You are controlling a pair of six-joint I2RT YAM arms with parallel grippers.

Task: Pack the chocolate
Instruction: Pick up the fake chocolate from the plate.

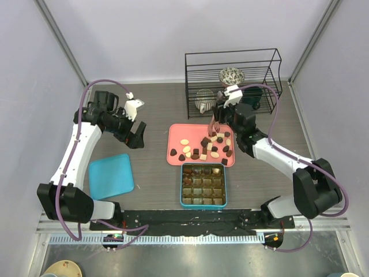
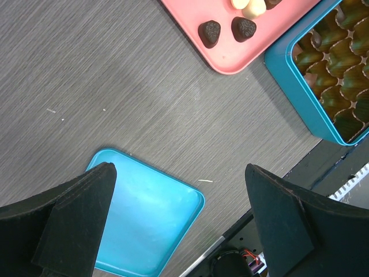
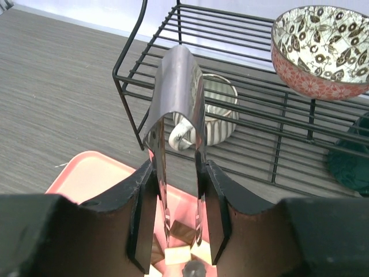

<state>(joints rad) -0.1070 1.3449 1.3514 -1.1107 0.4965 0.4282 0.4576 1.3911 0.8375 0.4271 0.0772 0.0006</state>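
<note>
Steel tongs (image 3: 180, 104) are sitting pinched in my right gripper (image 3: 179, 228), their tips seemingly straddling a dark chocolate (image 3: 183, 232) on the pink tray (image 1: 174, 138). I'm planning a gentle squeeze and a straight lift before crossing to the teal box (image 1: 182, 187). My left gripper (image 2: 179, 196) is hanging spread wide.

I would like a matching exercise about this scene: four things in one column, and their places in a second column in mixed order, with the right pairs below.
Things
1. teal lid
2. floral bowl
3. metal tongs
4. teal box

Places
A. inside the wire rack
B. between the jaws of the right gripper
C. lying alone, to the left of the pink tray
D. beside the pink tray, on the side nearer the arm bases

Pairs: 1-C, 2-A, 3-B, 4-D
</note>
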